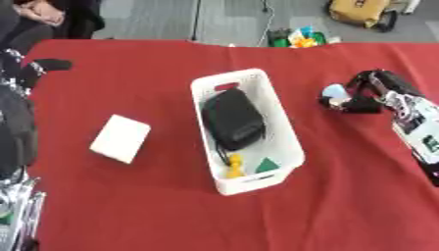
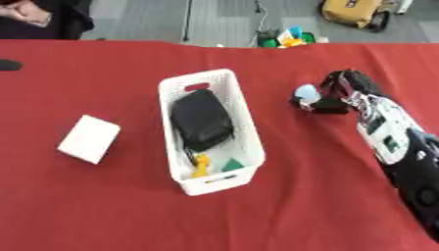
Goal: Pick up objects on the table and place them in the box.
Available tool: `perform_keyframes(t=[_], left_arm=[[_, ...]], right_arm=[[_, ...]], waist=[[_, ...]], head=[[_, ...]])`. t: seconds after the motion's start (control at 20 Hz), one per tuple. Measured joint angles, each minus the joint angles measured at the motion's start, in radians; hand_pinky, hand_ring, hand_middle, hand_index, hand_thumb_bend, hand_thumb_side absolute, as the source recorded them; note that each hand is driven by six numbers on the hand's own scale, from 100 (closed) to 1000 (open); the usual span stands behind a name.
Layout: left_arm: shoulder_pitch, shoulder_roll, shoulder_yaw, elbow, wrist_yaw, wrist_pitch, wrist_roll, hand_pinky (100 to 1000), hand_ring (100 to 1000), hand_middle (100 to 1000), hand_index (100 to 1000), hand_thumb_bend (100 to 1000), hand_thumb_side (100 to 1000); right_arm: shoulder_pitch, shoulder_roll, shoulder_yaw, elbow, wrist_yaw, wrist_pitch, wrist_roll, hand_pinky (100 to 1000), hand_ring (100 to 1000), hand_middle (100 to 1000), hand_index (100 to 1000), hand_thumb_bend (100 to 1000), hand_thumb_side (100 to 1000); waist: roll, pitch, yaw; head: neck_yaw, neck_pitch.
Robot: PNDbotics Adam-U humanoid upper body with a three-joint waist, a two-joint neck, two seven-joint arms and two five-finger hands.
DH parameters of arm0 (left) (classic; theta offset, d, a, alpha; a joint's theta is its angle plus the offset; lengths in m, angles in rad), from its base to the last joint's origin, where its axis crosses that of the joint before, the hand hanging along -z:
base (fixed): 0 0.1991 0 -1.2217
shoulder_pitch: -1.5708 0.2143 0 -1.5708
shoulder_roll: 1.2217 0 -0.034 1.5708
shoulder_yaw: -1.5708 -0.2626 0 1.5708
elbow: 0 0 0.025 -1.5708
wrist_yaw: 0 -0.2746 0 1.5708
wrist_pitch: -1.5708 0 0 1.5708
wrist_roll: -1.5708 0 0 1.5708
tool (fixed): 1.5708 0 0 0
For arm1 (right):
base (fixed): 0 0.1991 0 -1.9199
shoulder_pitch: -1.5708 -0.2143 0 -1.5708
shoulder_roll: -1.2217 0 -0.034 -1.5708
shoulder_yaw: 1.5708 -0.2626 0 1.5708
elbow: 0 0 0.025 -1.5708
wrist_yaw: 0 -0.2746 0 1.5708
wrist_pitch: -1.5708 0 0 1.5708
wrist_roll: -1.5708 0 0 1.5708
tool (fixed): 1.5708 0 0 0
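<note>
Both views look steeply down from the robot's head onto the red table [image 1: 129, 206], facing outward to the floor beyond its far edge. They sit side by side; both share the white box [image 2: 249, 142], shifted leftward in the right eye view.

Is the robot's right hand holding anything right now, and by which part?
The right hand has its fingers curled round a small pale blue thing on the red cloth; which part it grips cannot be told. The left hand is at the left edge of the left eye view.
</note>
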Motion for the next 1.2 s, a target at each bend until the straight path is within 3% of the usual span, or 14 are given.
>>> perform_keyframes(t=[1.2], left_arm=[[-0.002, 0.0, 0.0, 0.0, 0.001, 0.0, -0.004, 658, 867, 1000, 917, 100, 1000]], right_arm=[[-0.009, 0.002, 0.003, 0.005, -0.005, 0.005, 0.004, 880, 832, 518, 682, 689, 607]], waist=[[-0.003, 0.002, -0.003]], head=[[0.006, -0.007]])
